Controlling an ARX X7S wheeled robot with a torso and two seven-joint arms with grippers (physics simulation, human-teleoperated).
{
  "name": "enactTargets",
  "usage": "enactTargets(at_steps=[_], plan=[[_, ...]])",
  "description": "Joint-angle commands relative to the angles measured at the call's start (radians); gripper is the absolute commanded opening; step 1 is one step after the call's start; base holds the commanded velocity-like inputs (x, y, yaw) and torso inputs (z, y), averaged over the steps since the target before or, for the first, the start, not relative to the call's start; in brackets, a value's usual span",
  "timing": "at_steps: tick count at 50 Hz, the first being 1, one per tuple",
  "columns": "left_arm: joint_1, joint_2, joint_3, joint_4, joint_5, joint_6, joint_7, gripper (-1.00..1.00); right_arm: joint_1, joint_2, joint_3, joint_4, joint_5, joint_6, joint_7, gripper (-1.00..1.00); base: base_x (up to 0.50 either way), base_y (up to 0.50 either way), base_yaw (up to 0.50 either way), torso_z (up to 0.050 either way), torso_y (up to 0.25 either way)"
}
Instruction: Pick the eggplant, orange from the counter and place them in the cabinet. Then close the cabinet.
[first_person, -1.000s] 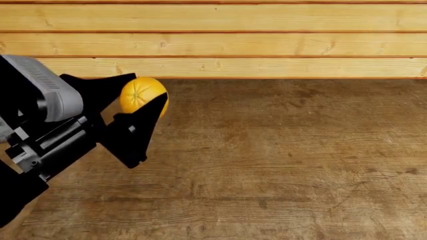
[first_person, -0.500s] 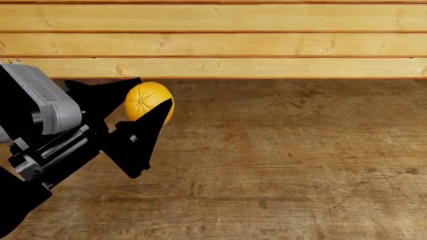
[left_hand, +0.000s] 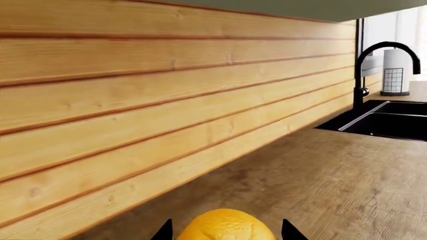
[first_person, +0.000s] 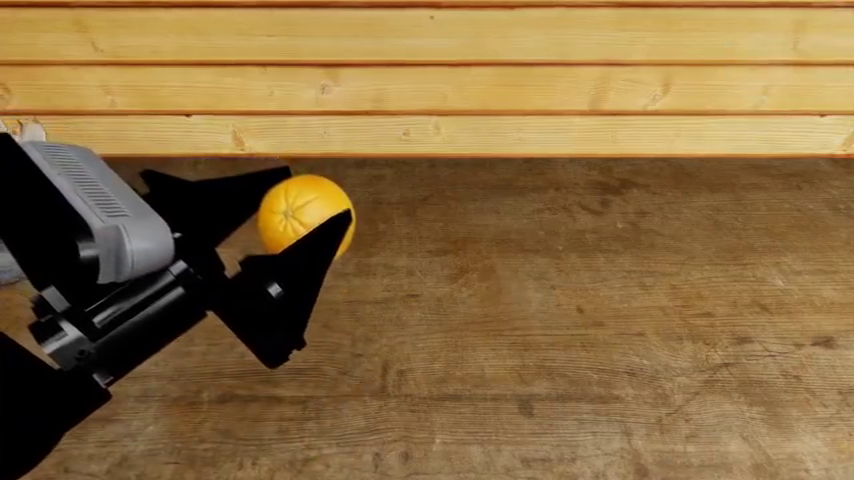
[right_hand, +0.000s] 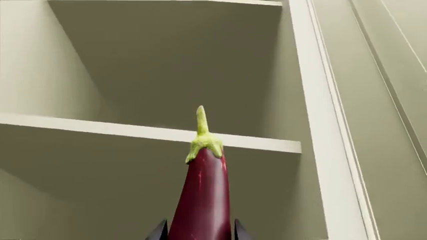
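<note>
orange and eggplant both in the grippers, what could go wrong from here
The left gripper holds the orange only near its fingertips, so it may slip out. The eggplant sticks far beyond the right gripper, so its stem could hit the cabinet shelf edge.

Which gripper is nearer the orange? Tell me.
Left. The left gripper is shut on the orange; the right gripper holds the eggplant up at the open cabinet.
</note>
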Motion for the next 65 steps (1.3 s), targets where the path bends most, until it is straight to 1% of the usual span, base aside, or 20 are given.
enactTargets(at_steps=[1,12,16,20,21,23,25,30,34,42,43,47,49,55,63,65], plan=[[0.008,0.002,0.01,0.003,-0.005,0.002,0.0,-1.0,0.043,-0.096,-0.012,0.204,-0.044,-0.078,-0.043,-1.0,0.0,0.0,0.0,0.0,0.0],[0.022,-0.009,0.008,0.017,-0.01,0.004,0.005,-1.0,0.089,-0.144,-0.02,0.383,-0.065,-0.145,-0.093,-1.0,0.0,0.0,0.0,0.0,0.001],[0.027,-0.013,0.006,0.02,-0.009,0.007,0.007,-1.0,0.126,-0.174,-0.035,0.525,-0.089,-0.192,-0.131,-1.0,0.0,0.0,0.0,0.0,0.0],[0.034,-0.018,0.002,0.023,-0.011,0.009,0.01,-1.0,0.188,-0.219,-0.051,0.725,-0.11,-0.26,-0.19,-1.0,0.0,0.0,0.0,0.0,0.0],[0.035,-0.019,0.001,0.024,-0.012,0.01,0.01,-1.0,0.2,-0.229,-0.062,0.77,-0.106,-0.28,-0.202,-1.0,0.0,0.0,0.0,0.0,0.0],[0.037,-0.022,0.001,0.027,-0.013,0.01,0.01,-1.0,0.223,-0.232,-0.139,0.84,-0.03,-0.314,-0.202,-1.0,0.0,0.0,0.0,0.0,0.0],[0.038,-0.023,0.001,0.03,-0.012,0.01,0.011,-1.0,0.227,-0.232,-0.183,0.857,-0.003,-0.317,-0.2,-1.0,0.0,0.0,0.0,0.0,0.0],[0.036,-0.026,0.008,0.037,-0.01,0.006,0.014,-1.0,0.227,-0.232,-0.193,0.879,-0.016,-0.301,-0.198,-1.0,0.0,0.0,0.0,0.0,0.0],[0.039,-0.024,0.014,0.035,-0.001,0.007,0.018,-1.0,0.227,-0.232,-0.234,0.897,0.024,-0.301,-0.201,-1.0,0.0,0.0,0.0,0.0,0.0],[0.055,-0.027,0.017,0.041,0.006,0.012,0.027,-1.0,0.227,-0.232,-0.274,0.932,0.101,-0.25,-0.207,-1.0,0.0,0.0,0.0,0.0,0.001],[0.057,-0.029,0.016,0.042,0.005,0.013,0.027,-1.0,0.227,-0.232,-0.291,0.945,0.126,-0.247,-0.202,-1.0,0.0,0.0,0.0,0.0,0.0],[0.064,-0.033,0.009,0.047,0.002,0.017,0.025,-1.0,0.227,-0.232,-0.462,0.99,0.286,-0.268,-0.18,-1.0,0.0,0.0,0.0,0.0,0.0],[0.07,-0.034,0.008,0.051,0.011,0.021,0.026,-1.0,0.227,-0.232,-0.51,1.001,0.331,-0.274,-0.172,-1.0,0.0,0.0,0.0,0.0,0.0],[0.081,-0.039,0.005,0.06,0.022,0.027,0.027,-1.0,0.227,-0.232,-0.499,1.008,0.314,-0.265,-0.168,-1.0,0.0,0.0,0.0,0.0,0.0],[0.09,-0.042,0.007,0.064,0.046,0.032,0.024,-1.0,0.227,-0.232,-0.383,0.999,0.189,-0.219,-0.183,-1.0,0.0,0.0,0.0,0.0,0.0],[0.092,-0.037,0.009,0.065,0.072,0.04,0.022,-1.0,0.227,-0.232,-0.42,1.006,0.221,-0.228,-0.18,-1.0,0.0,0.0,0.0,0.0,0.0]])
